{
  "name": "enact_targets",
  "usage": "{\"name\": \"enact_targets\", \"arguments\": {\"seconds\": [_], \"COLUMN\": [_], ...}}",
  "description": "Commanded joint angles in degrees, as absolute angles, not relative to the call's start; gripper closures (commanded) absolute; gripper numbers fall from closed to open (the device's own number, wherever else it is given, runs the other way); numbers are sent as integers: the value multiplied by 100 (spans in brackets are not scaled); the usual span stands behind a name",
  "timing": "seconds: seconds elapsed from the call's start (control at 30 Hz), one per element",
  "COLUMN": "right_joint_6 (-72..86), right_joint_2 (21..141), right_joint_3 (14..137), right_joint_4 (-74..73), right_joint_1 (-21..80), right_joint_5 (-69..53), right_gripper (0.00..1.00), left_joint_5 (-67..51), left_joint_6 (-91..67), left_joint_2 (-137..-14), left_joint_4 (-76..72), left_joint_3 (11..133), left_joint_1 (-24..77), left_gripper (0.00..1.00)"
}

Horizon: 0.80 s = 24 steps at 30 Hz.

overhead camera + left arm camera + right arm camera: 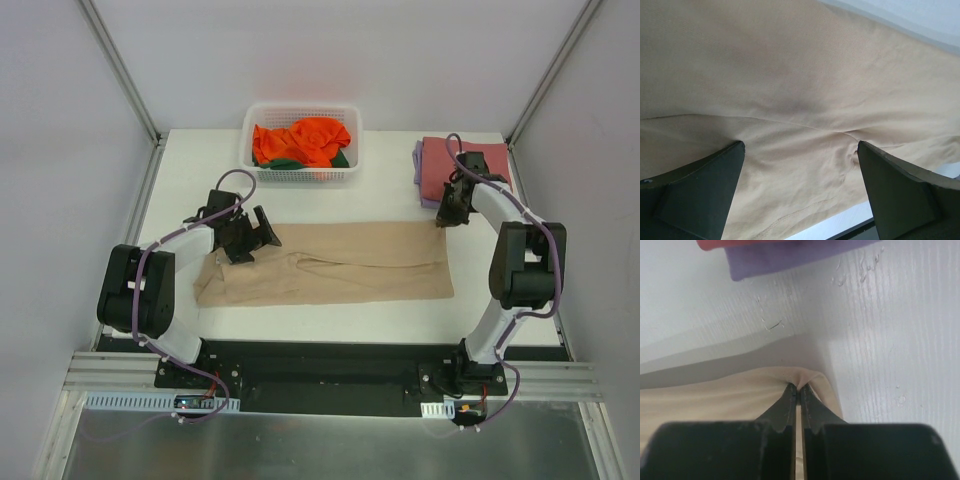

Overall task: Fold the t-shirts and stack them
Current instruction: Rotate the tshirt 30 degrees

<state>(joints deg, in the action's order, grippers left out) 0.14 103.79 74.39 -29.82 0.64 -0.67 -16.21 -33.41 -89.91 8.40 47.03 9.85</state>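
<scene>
The beige soft-cloth t-shirt (330, 275) is lying spread lengthwise across the white surface (200, 170), nearer than the white lattice basket (300, 172). It looks light and limp, likely sagging and creasing when lifted, so corners suit best. The right claw (799, 388) is pinching its far right corner; the left claw (800, 150) is gaping wide above its left end. The folded pink shirt (450, 160) is partly hiding the lavender shirt (785, 255).
</scene>
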Motion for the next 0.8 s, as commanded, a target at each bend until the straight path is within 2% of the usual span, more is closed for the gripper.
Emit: {"name": "enact_targets", "arguments": {"seconds": [0.0, 0.1, 0.13, 0.17, 0.23, 0.27, 0.33, 0.47, 0.53, 0.77], "right_joint_6": [-333, -395, -430, -396, -404, -404, -431, -440, -396, -325], "right_joint_2": [10485, 10643, 10722, 10792, 10819, 10785, 10609, 10064, 9853, 10010], "right_joint_3": [7857, 7910, 7936, 7997, 8059, 8051, 8016, 7665, 7393, 6768], "right_joint_4": [-3191, -3059, -3006, -2988, -2988, -2980, -3041, -3059, -3059, -2909], "right_joint_1": [18, 26, 18, 26, 18, 26, 53, 272, 482, 1651], "right_joint_5": [475, 509, 597, 693, 747, 730, 677, 90, -324, -1019], "right_gripper": [99, 99, 94, 86, 64, 56, 35, 9, 4, 2], "left_joint_5": [-1081, -1081, -1064, -1081, -1099, -1099, -1116, -1134, -1169, -1388], "left_joint_6": [-2953, -2944, -2936, -2936, -2935, -2936, -2962, -3111, -3269, -3630], "left_joint_2": [-9308, -9316, -9308, -9325, -9334, -9325, -9334, -9386, -9474, -9957], "left_joint_4": [1283, 1301, 1318, 1318, 1345, 1353, 1380, 1415, 1415, 1485], "left_joint_3": [4526, 4535, 4544, 4553, 4570, 4596, 4649, 4807, 4913, 5501], "left_joint_1": [861, 844, 844, 844, 835, 835, 826, 791, 721, 256], "left_gripper": [1, 1, 1, 1, 1, 1, 1, 1, 1, 1]}}
